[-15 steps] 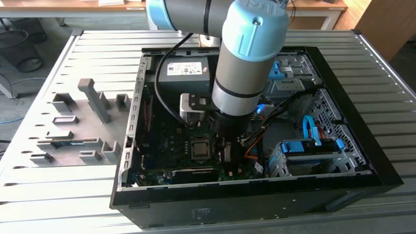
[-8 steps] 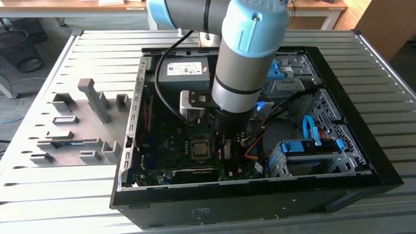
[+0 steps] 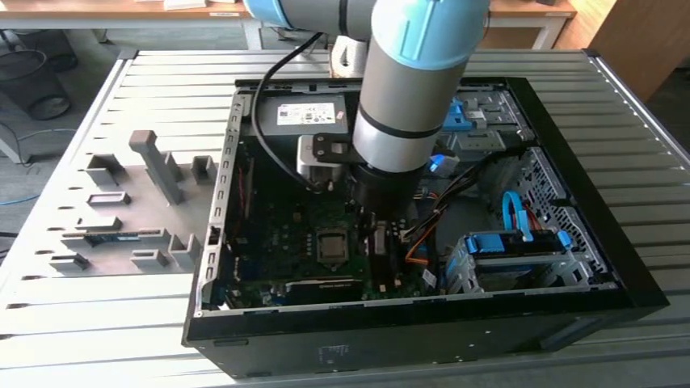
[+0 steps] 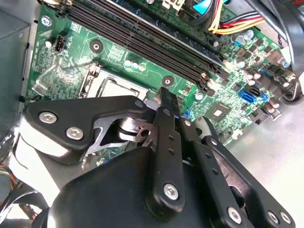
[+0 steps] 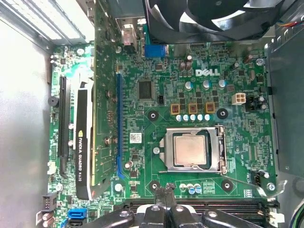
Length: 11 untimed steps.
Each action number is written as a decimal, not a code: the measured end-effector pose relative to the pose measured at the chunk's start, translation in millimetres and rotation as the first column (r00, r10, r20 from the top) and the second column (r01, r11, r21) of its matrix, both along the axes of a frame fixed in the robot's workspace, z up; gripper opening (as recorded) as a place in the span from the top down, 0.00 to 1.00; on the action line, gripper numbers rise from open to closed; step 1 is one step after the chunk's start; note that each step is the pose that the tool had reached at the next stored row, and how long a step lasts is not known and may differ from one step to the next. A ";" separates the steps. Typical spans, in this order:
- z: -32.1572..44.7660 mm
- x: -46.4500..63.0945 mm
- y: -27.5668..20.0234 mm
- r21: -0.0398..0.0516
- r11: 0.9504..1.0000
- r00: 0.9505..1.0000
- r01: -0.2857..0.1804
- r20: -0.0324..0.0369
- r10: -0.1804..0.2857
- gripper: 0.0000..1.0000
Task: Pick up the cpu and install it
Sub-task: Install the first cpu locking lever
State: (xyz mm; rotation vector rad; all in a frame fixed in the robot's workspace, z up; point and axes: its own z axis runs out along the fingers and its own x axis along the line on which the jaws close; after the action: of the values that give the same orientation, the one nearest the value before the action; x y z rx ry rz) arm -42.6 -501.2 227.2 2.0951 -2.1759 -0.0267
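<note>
Inside the socket the cpu lies flat; light, stiff, fragile, best pinched by its thin edges; the pincer looks clenched, holding nothing.

In the second wrist view the gripper body covers most of the cpu, leaving one silvery corner visible. In the exterior view the arm hides part of the motherboard, but the cpu there is small and visible. The fan is cut off by the first wrist view's edge.
</note>
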 end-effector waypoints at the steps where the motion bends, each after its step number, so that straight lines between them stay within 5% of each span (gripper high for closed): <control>1: 0.1 0.4 0.0 0.000 1.000 1.000 0.000 -0.002 0.000 0.90; 11: -0.3 6.1 0.0 0.009 1.000 1.000 0.000 -0.017 0.000 0.90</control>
State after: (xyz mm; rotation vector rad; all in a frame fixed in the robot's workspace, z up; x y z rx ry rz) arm -36.5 -501.3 227.0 2.0917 -2.1703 -0.0532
